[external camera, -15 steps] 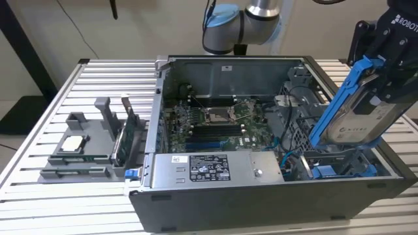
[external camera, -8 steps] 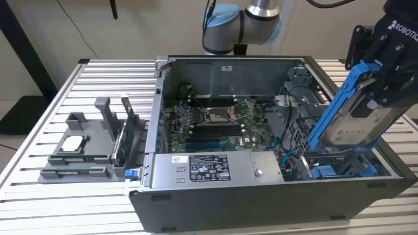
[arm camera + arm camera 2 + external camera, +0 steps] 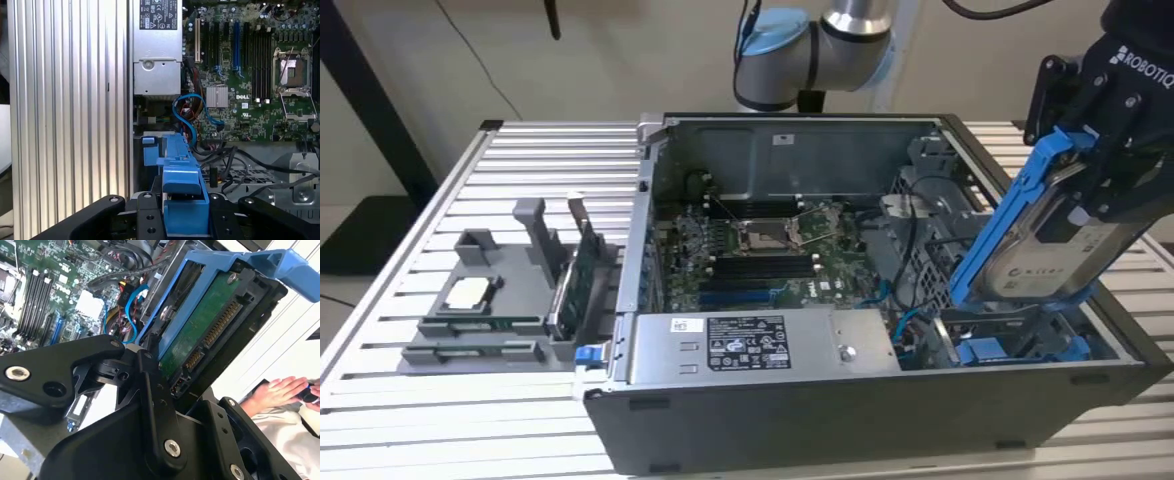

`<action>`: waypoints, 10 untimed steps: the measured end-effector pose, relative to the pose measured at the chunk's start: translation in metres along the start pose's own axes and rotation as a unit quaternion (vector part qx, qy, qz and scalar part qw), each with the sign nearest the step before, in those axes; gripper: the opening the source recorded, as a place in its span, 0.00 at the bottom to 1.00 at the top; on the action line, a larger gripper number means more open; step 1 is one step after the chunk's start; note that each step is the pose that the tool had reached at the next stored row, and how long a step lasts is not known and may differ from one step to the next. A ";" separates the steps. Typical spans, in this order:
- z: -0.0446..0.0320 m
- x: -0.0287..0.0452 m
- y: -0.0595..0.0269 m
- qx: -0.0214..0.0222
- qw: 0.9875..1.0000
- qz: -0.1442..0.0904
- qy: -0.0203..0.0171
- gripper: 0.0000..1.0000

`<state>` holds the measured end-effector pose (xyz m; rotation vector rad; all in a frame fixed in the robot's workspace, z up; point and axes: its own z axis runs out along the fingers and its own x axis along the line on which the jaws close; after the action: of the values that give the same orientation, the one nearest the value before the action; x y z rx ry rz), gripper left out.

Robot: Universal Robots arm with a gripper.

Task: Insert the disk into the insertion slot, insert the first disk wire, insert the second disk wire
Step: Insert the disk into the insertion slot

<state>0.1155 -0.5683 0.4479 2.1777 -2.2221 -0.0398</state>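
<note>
Nearest in the exterior view, the open computer case (image 3: pixel 854 420) sits on a slatted metal table (image 3: pixel 454 420), with a silver power-supply box (image 3: pixel 761 345) along its near edge at 6 o'clock of the motherboard (image 3: pixel 761 245). At 9 o'clock, outside the case, a grey holder (image 3: pixel 480 335) carries upright green circuit cards (image 3: pixel 583 280) and a processor chip (image 3: pixel 467 293).

At 3 o'clock the gripper (image 3: pixel 1094 195) has its black fingers pinched onto the disk (image 3: pixel 1034 255), gripping its upper part. The disk hangs tilted in its blue carrier. Its lower end points down at the insertion slot (image 3: pixel 987 325) in the case's near corner at 4 o'clock, and its upper end leans away toward 1 o'clock. It is not seated; whether its lower rail touches the bay edge cannot be told. Another blue carrier (image 3: pixel 1021 350) lies inside the bay. Blue cables (image 3: pixel 907 320) curl loose between the bay and the power supply, just beside the slot.

In the second wrist view the disk's green underside and connector face the camera, and a person's hands (image 3: pixel 280 390) rest beyond it.

Farthest, at 12 o'clock, the arm's joint (image 3: pixel 814 50) stands behind the case.
</note>
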 end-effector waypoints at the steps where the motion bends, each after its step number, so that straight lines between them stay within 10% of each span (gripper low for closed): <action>1: 0.0000 0.0000 0.0000 0.000 1.000 0.000 0.000 0.33; 10: 0.0039 -0.0019 -0.0001 0.000 1.000 0.000 0.000 0.33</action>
<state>0.1155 -0.5664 0.4439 2.1778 -2.2221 -0.0400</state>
